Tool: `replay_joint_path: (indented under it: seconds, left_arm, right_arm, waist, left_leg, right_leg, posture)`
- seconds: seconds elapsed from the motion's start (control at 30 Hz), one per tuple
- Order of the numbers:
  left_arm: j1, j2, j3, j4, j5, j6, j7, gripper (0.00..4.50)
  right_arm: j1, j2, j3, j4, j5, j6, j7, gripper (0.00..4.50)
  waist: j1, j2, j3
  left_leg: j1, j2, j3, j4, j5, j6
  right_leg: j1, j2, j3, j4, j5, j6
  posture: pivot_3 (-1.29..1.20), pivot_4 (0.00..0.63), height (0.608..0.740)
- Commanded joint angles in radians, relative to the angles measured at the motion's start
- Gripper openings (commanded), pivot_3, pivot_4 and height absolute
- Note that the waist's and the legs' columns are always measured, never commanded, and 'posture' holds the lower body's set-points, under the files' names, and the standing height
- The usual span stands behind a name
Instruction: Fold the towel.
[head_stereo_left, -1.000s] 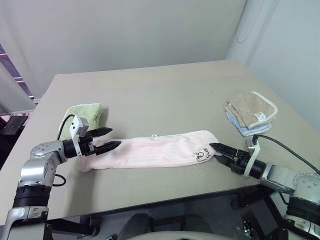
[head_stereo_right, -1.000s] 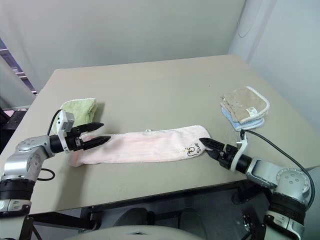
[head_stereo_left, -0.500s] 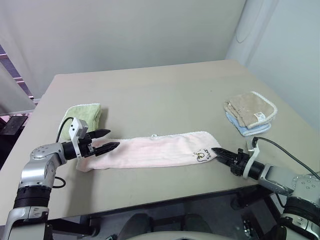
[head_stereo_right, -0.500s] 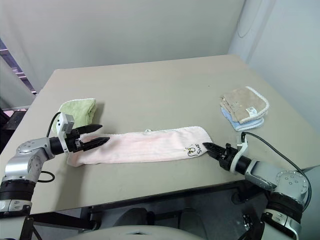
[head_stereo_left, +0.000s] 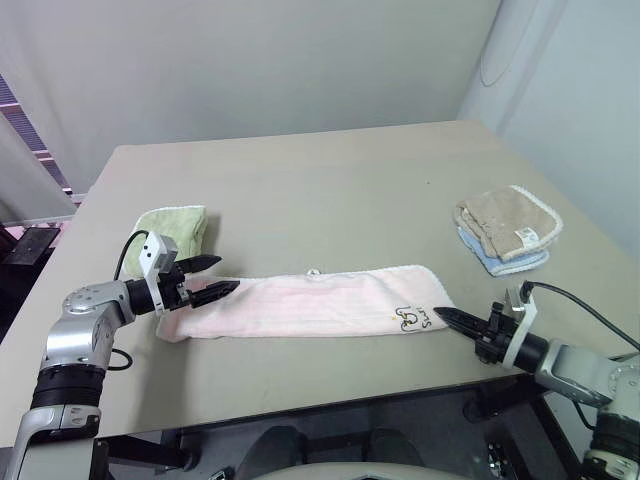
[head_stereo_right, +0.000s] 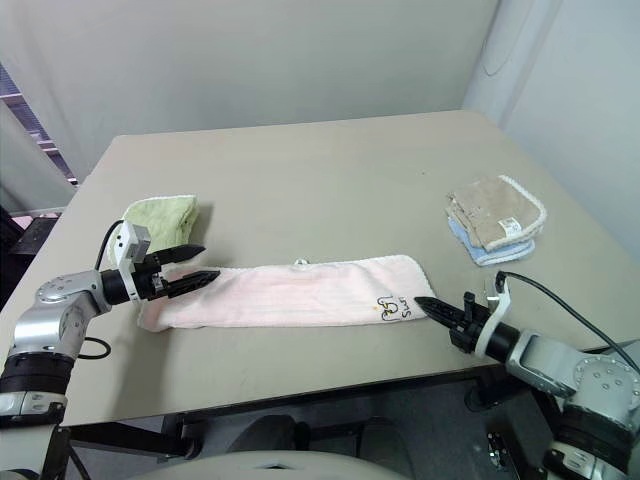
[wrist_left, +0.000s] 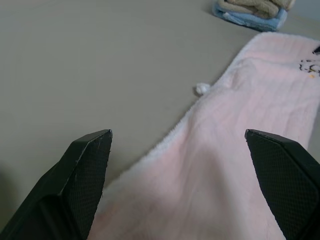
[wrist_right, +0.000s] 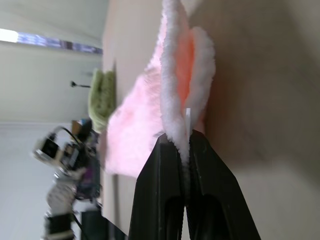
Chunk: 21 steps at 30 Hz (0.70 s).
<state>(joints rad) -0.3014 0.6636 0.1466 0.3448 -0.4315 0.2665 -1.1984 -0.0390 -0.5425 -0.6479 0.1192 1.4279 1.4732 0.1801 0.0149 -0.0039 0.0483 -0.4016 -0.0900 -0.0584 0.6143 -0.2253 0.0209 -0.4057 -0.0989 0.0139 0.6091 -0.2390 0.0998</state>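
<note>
One towel (head_stereo_left: 310, 305) is lying along the table's (head_stereo_left: 330, 180) near edge; right gripper (wrist_right: 182, 142) is pinching its corner, left gripper (head_stereo_left: 222, 277) is gaping empty.

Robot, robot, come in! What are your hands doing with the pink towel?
Right gripper shut on towel edge. Left gripper open over other end. Green cloth sits beside it, not blocking.

table (head_stereo_left: 330, 180) | on it: towel (head_stereo_left: 310, 305), green cloth (head_stereo_left: 178, 228), beige-and-blue cloth stack (head_stereo_left: 505, 232)
</note>
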Motion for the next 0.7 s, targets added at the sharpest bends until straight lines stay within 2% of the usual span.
replay_joint_path:
  seconds: [0.03,0.2,0.37,0.47,0.53,0.7]
  left_arm:
    - [-0.021,0.009,0.005,0.003,0.001,-0.011,-0.012,4.5]
    - [-0.046,0.007,-0.007,0.036,0.016,-0.023,-0.02,4.5]
    - [-0.078,-0.005,-0.021,0.064,0.027,-0.032,-0.025,4.5]
    - [-0.09,-0.009,-0.025,0.077,0.037,-0.038,-0.029,4.5]
    - [-0.097,-0.011,-0.025,0.084,0.04,-0.04,-0.029,4.5]
    - [-0.1,-0.015,-0.025,0.085,0.043,-0.042,-0.025,4.5]
  right_arm:
    - [0.057,-0.114,-0.079,-0.037,0.002,-0.026,0.078,0.03]
    - [0.148,-0.244,-0.134,0.003,-0.079,-0.092,0.193,0.03]
    - [0.155,-0.285,-0.154,-0.016,-0.13,-0.137,0.231,0.03]
    - [0.163,-0.279,-0.141,-0.113,-0.17,-0.198,0.249,0.03]
    - [0.204,-0.269,-0.118,-0.25,-0.243,-0.311,0.322,0.03]
    - [0.242,-0.285,-0.064,-0.477,-0.244,-0.367,0.437,0.03]
  waist:
    - [0.0,0.0,0.0]
    - [-0.001,0.0,0.0]
    - [-0.002,0.0,0.0]
    - [-0.001,0.0,0.0]
    - [0.0,0.0,0.0]
    - [0.0,-0.001,0.0]
  left_leg:
    - [-0.002,0.0,0.0,0.001,0.0,0.001]
    - [-0.003,0.0,0.0,0.002,0.0,0.001]
    - [-0.001,0.001,0.001,0.003,-0.001,-0.002]
    - [-0.001,0.001,0.001,0.004,-0.001,-0.002]
    - [-0.001,0.001,0.001,0.004,-0.001,-0.001]
    - [-0.003,0.001,0.0,0.004,0.0,0.0]
  right_leg:
    - [-0.002,0.0,0.0,0.0,0.0,0.0]
    - [-0.002,0.0,0.0,0.0,0.0,0.0]
    - [0.0,0.001,0.0,0.0,-0.002,0.003]
    - [0.001,0.0,0.0,0.0,-0.001,0.003]
    - [0.0,0.0,0.0,0.0,-0.001,0.003]
    - [-0.002,0.001,-0.001,0.001,0.002,0.006]
  posture:
    - [0.0,0.0,0.74]
    - [0.0,0.0,0.74]
    - [0.0,0.0,0.74]
    - [0.0,0.0,0.74]
    - [0.0,0.0,0.74]
    - [0.0,0.0,0.74]
